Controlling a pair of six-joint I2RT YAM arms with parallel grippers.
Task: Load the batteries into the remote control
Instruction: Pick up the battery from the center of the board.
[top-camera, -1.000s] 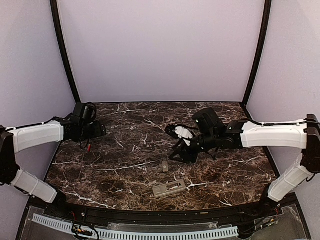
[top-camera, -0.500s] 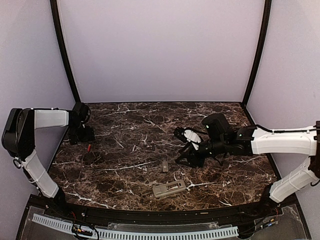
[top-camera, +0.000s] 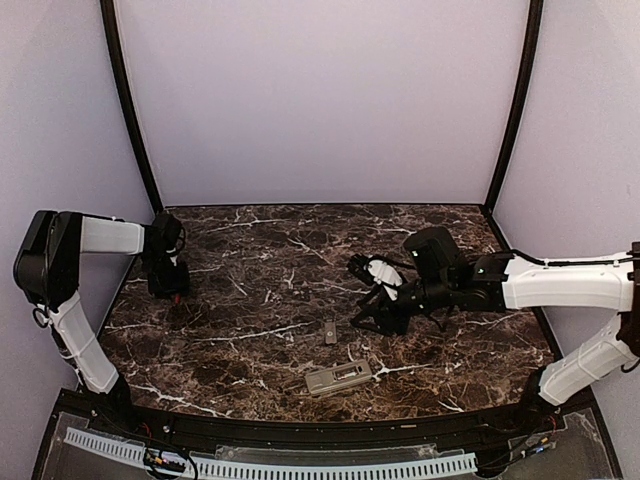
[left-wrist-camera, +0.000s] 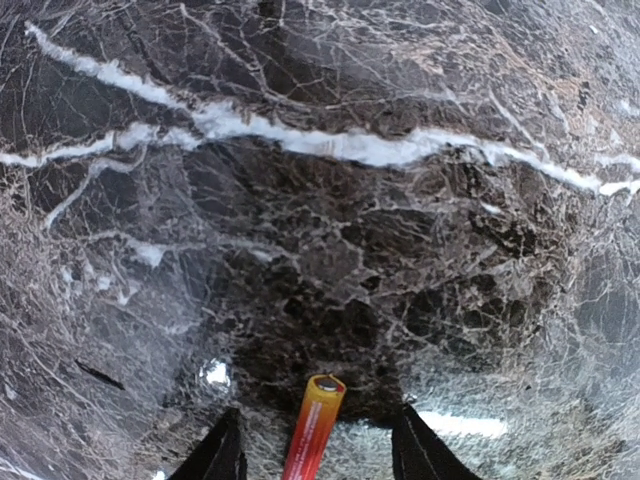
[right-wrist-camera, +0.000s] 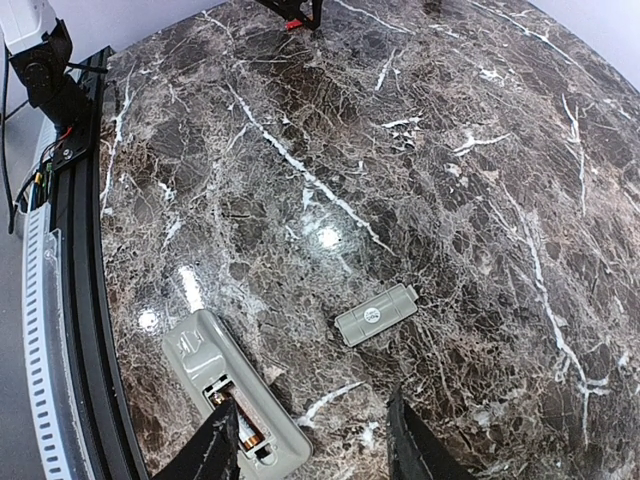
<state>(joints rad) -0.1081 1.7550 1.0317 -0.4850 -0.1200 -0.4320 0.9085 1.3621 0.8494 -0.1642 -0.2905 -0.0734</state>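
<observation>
Remote (right-wrist-camera: 197, 357), cover (right-wrist-camera: 376, 314), two batteries

Fig.: my workspace | tabletop (top-camera: 260, 300): dark brown marble, white veins, glossy, lamp glints (right-wrist-camera: 326, 237) | walls (top-camera: 320, 100): plain pale lilac around me | black curved posts (top-camera: 128, 110) at both back corners

The top camera looks down from above and behind on the whole table (top-camera: 260, 300). The left wrist camera faces straight down, very close to the marble. The right wrist camera looks obliquely from higher, sharing with the top view the remote control (right-wrist-camera: 197, 352) at its lower left.
</observation>
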